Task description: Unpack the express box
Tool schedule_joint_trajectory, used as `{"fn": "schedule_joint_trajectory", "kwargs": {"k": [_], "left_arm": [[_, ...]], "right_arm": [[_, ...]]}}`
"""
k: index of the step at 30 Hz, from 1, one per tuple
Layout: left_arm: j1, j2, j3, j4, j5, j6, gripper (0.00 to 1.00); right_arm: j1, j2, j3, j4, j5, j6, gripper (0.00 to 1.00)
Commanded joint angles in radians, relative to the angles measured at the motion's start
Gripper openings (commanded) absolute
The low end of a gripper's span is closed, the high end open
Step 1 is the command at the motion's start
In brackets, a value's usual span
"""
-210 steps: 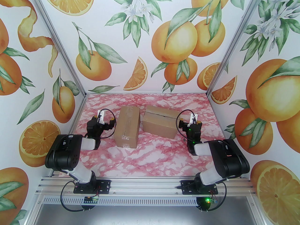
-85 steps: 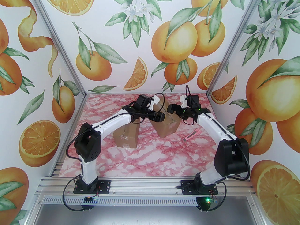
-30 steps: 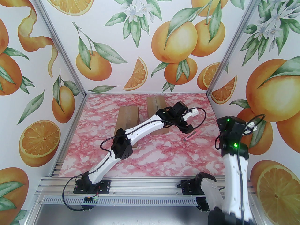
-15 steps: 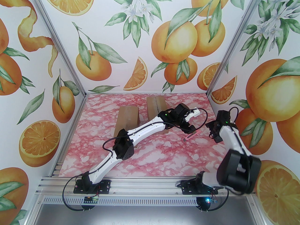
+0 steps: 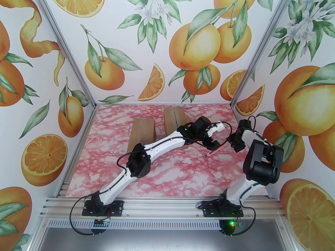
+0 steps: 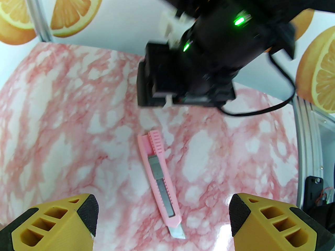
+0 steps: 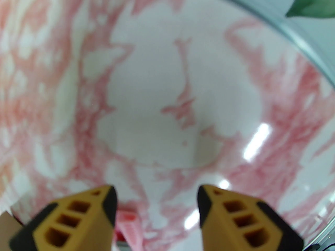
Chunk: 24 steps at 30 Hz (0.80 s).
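Two brown cardboard express boxes stand at the back of the table, one at the left (image 5: 142, 132) and one beside it (image 5: 174, 118), both with flaps shut. A pink utility knife (image 5: 213, 152) lies flat on the table right of them, blade out. My left gripper (image 5: 212, 144) hovers over it, open; in the left wrist view the knife (image 6: 161, 184) lies between the wide yellow fingers (image 6: 86, 213) of that gripper (image 6: 162, 210). My right gripper (image 5: 233, 143) is low at the knife's far end, jaws apart (image 7: 155, 195), a pink knife end (image 7: 128, 223) just below them.
The pink marble table (image 5: 167, 176) has free room in front. The right wall rail (image 5: 242, 129) runs close behind the right arm. The left arm's forearm (image 5: 162, 144) crosses over the near ends of both boxes.
The right arm has swung down from the right wall to the table beside the knife, and its jaws have narrowed. The left arm has barely moved and stays open over the knife.
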Motion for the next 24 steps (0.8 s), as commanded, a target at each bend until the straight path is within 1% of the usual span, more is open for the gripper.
{"fn": "schedule_joint_trajectory", "kwargs": {"k": [1, 3, 8, 11, 17, 21, 24], "left_arm": [[0.005, 0.026, -0.021, 0.036, -0.006, -0.002, 0.85], [0.008, 0.026, -0.030, 0.037, -0.025, -0.004, 0.84], [0.027, 0.015, -0.035, 0.016, -0.037, -0.008, 0.83], [0.039, -0.008, -0.057, 0.022, -0.045, -0.002, 0.83], [0.070, -0.061, -0.099, 0.051, -0.036, -0.006, 0.83], [0.081, -0.089, -0.117, 0.067, -0.030, 0.005, 0.83], [0.091, -0.111, -0.148, 0.097, -0.013, -0.017, 0.82]], "right_arm": [[0.031, 0.017, 0.013, 0.050, -0.053, 0.000, 0.58], [0.044, 0.015, 0.001, 0.064, -0.068, 0.012, 0.59], [0.065, -0.043, -0.061, 0.078, -0.033, 0.037, 0.63], [0.069, -0.088, -0.107, 0.100, -0.062, 0.061, 0.64], [0.110, -0.134, -0.158, 0.111, -0.110, 0.107, 0.65], [0.137, -0.166, -0.178, 0.096, -0.111, 0.130, 0.65], [0.147, -0.179, -0.192, 0.088, -0.107, 0.145, 0.65]]}}
